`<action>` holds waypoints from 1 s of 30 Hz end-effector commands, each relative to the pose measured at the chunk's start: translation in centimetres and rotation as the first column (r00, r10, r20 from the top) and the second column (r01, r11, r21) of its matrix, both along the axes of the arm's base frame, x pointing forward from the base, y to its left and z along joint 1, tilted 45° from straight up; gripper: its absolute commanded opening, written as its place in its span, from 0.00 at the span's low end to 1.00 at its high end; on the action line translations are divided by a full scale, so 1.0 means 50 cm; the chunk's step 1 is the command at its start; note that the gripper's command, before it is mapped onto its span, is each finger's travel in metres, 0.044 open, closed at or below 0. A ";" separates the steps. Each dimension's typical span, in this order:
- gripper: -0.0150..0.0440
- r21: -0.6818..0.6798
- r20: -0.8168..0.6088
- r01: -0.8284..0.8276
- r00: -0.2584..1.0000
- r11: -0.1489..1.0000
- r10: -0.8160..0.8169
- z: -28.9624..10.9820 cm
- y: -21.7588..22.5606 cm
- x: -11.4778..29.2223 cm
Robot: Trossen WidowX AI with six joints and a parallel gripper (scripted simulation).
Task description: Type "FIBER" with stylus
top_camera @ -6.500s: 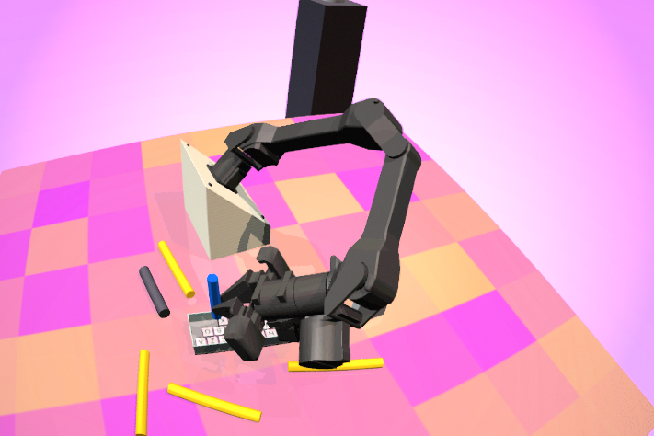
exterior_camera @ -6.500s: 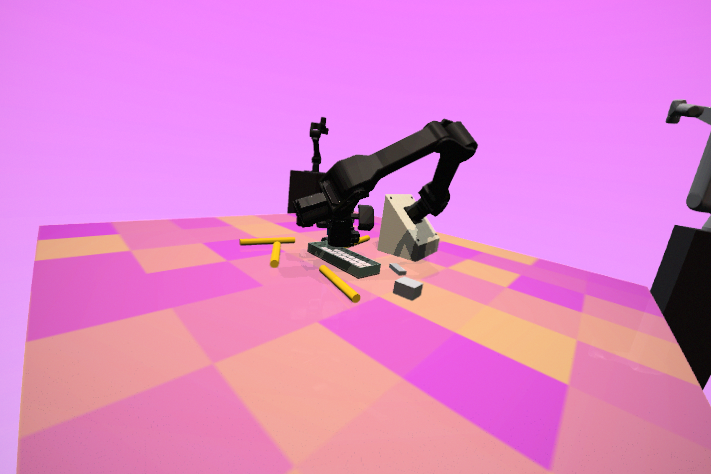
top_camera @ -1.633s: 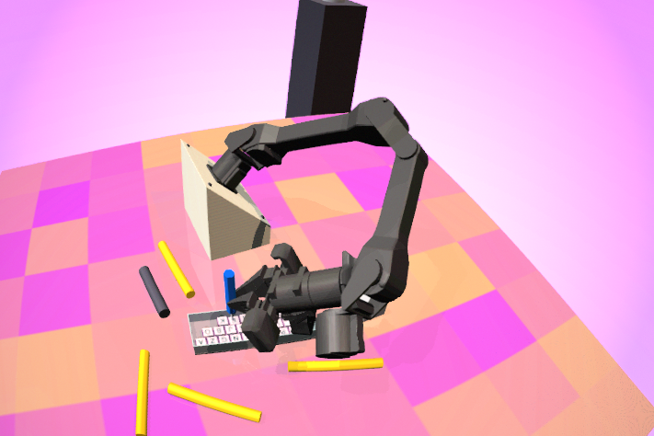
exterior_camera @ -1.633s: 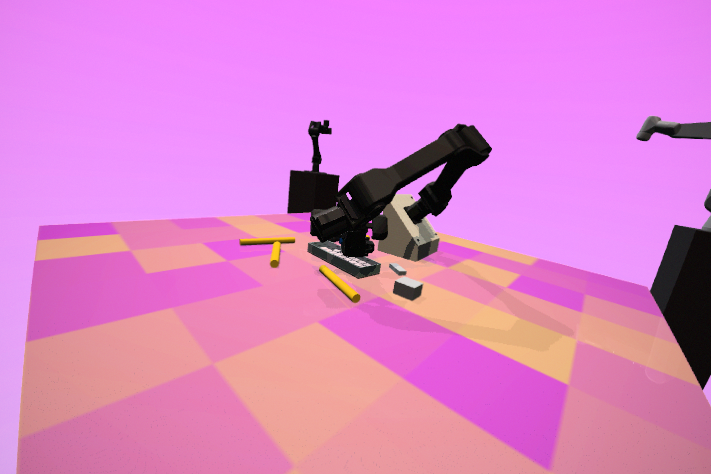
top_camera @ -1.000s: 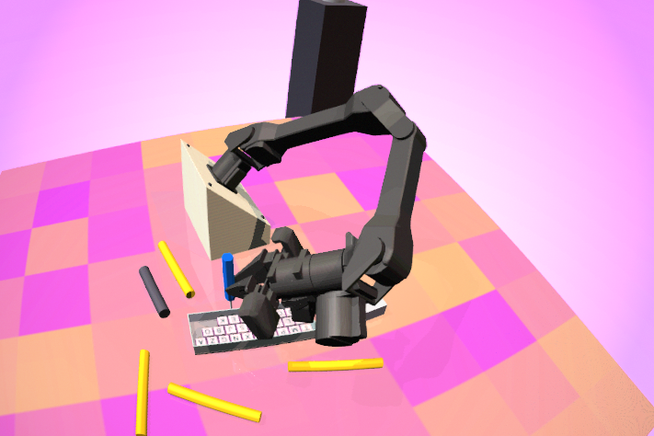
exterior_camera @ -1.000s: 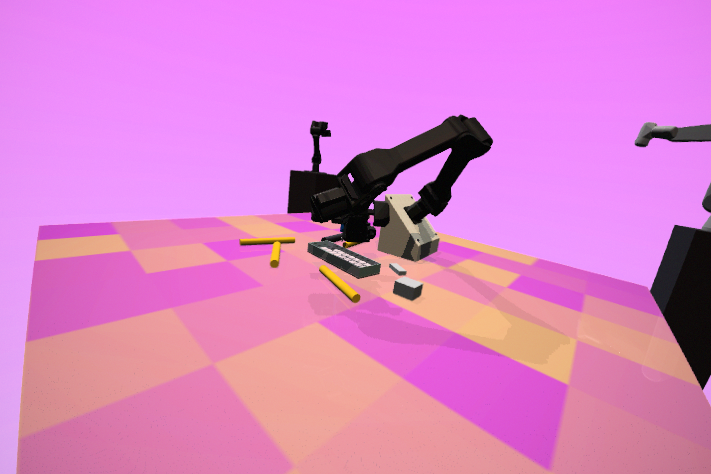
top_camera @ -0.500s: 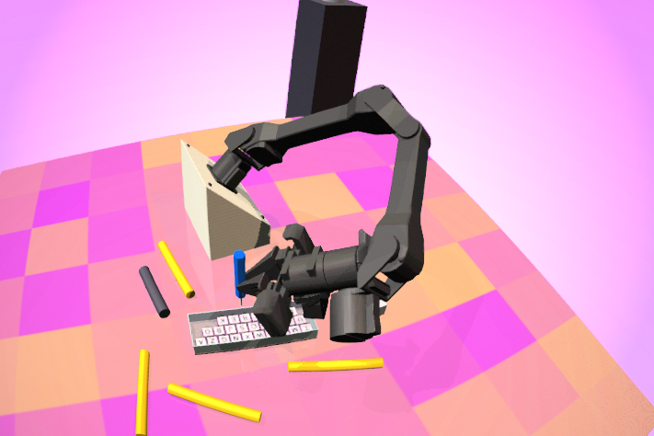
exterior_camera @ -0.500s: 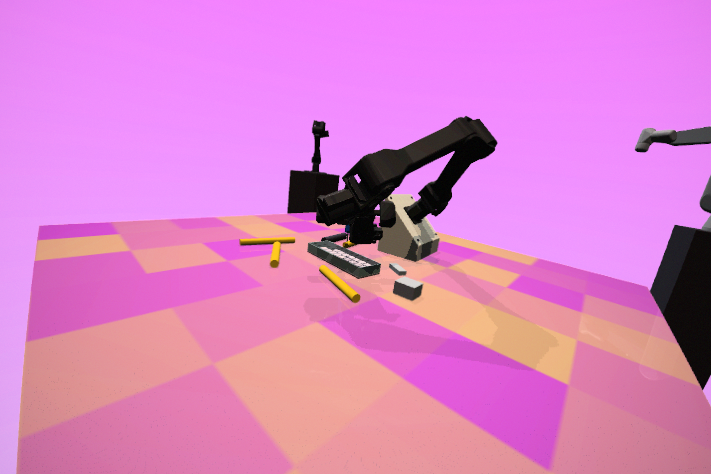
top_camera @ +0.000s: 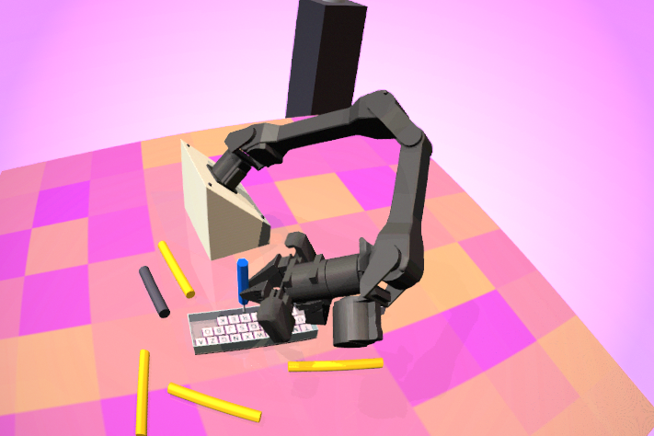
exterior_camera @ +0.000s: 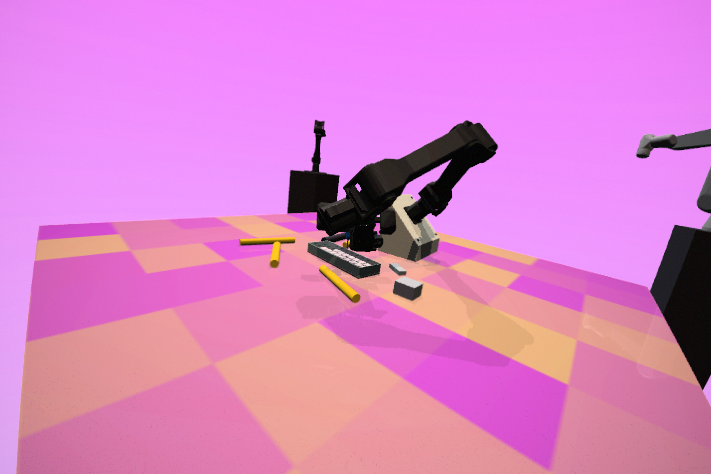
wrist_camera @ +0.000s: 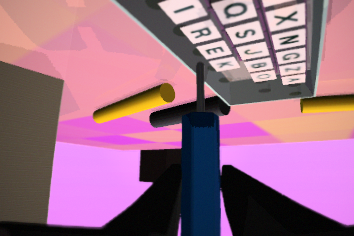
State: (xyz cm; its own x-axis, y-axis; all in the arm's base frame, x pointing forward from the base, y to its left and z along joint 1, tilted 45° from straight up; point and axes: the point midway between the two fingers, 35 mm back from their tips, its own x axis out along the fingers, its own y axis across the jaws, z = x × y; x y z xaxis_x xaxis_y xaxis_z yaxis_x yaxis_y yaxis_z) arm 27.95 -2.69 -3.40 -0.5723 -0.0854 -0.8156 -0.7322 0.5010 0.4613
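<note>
The blue stylus point(top_camera: 242, 275) point(wrist_camera: 200, 140) stands upright with its thin grey tip down. My gripper point(top_camera: 243, 294) point(wrist_camera: 200, 173) is shut on it, one finger on each side in the wrist view. The keyboard point(top_camera: 224, 349) point(exterior_camera: 333, 261) point(wrist_camera: 269, 98) is a dark grey tray with white letter keys. In the top view the tip is at the keyboard's back edge, just behind the R key point(top_camera: 245, 317). In the wrist view it shows over the grey border beside the E key. Its height above the keyboard is unclear. My gripper hides part of the keys.
Several yellow rods point(top_camera: 176, 269) point(top_camera: 142, 393) point(top_camera: 214, 402) point(top_camera: 335, 365) point(exterior_camera: 339, 283) and a dark rod point(top_camera: 154, 291) lie around the keyboard. Two grey blocks point(exterior_camera: 407, 288) point(exterior_camera: 397, 268) lie off one end of it. The beige arm base point(top_camera: 235, 234) stands behind.
</note>
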 end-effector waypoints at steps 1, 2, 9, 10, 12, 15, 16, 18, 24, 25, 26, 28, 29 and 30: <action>0.39 -0.001 0.000 0.010 1.000 1.000 -0.010 -0.006 0.001 0.002; 0.39 -0.001 0.000 0.010 1.000 1.000 -0.010 -0.006 0.001 0.002; 0.39 -0.001 0.000 0.010 1.000 1.000 -0.010 -0.006 0.001 0.002; 0.39 -0.001 0.000 0.010 1.000 1.000 -0.010 -0.006 0.001 0.002; 0.39 -0.001 0.000 0.010 1.000 1.000 -0.010 -0.006 0.001 0.002; 0.39 -0.001 0.000 0.010 1.000 1.000 -0.010 -0.003 0.004 0.003; 0.39 -0.001 0.000 0.010 1.000 1.000 -0.010 -0.003 0.004 0.003; 0.39 -0.001 0.000 0.010 1.000 1.000 -0.010 -0.003 0.004 0.003; 0.39 -0.001 0.000 0.010 1.000 1.000 -0.010 -0.003 0.004 0.003; 0.39 -0.001 0.000 0.010 1.000 1.000 -0.010 -0.003 0.004 0.003; 0.39 -0.001 0.000 0.010 1.000 1.000 -0.010 -0.003 0.005 0.003; 0.39 -0.001 0.000 0.010 1.000 1.000 -0.010 -0.004 0.006 0.002; 0.39 -0.001 0.000 0.010 1.000 1.000 -0.010 -0.005 0.006 0.002; 0.39 -0.001 0.000 0.010 1.000 1.000 -0.010 -0.005 0.007 0.002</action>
